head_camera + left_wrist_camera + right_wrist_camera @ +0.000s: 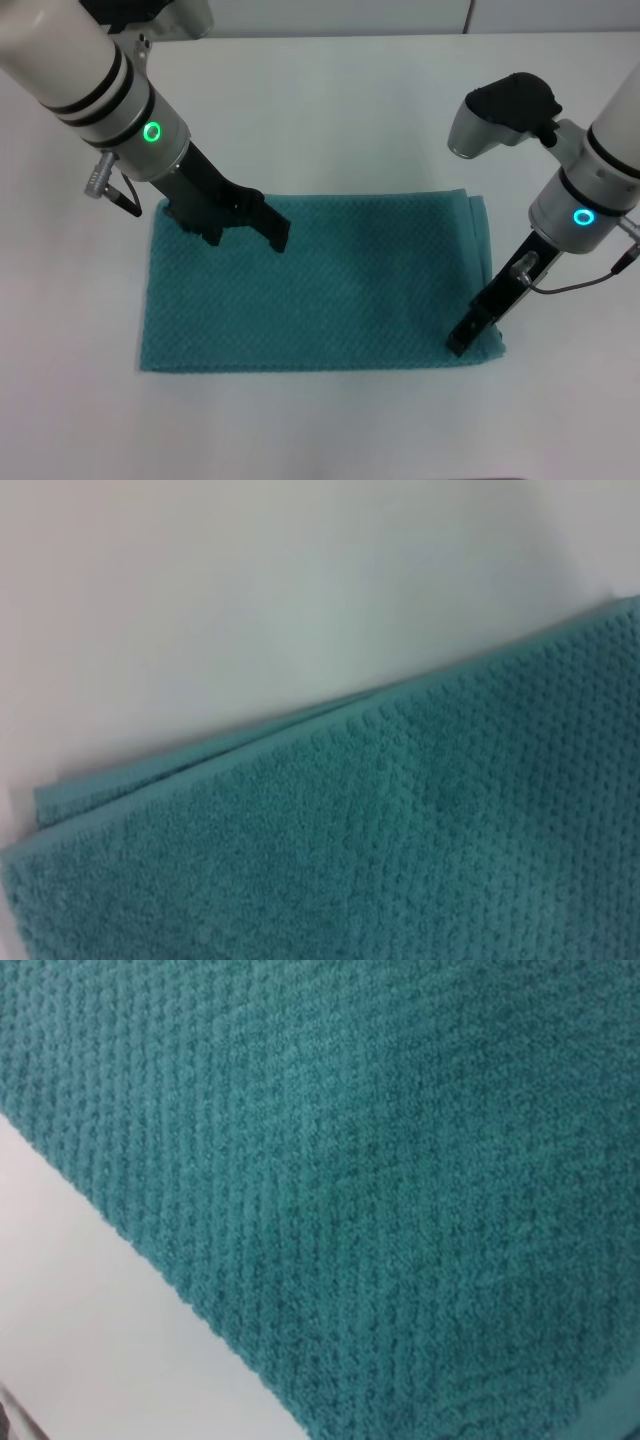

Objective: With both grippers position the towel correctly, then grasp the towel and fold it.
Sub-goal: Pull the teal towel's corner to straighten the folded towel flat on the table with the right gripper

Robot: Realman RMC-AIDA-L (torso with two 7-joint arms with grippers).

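**Both tools over the towel, corner grasp not yet made**

Head view: the teal towel (320, 285) lies flat on the white worktop (330, 110), a wide rectangle with a second layer peeping out along its 3 o'clock edge. The left tool (250, 228) hangs over the towel's 10 o'clock corner, its black fingers spread wide and, as far as can be seen, holding nothing. The right tool (470, 330) points down at the 4 o'clock corner, its tip at or just on the cloth; whether it is spread or pressed together I cannot tell.

Left wrist view: a corner of the towel (400, 840) with doubled edges against bare worktop (250, 590) (no fingers show here).

Right wrist view: waffle weave of the towel (380, 1180) fills most of the frame, with an edge running beside the worktop (90, 1330).

Judgement: positioning looks about done and the grasp is still to be made. Next, each tool needs to catch all layers at its corner before lifting to fold.
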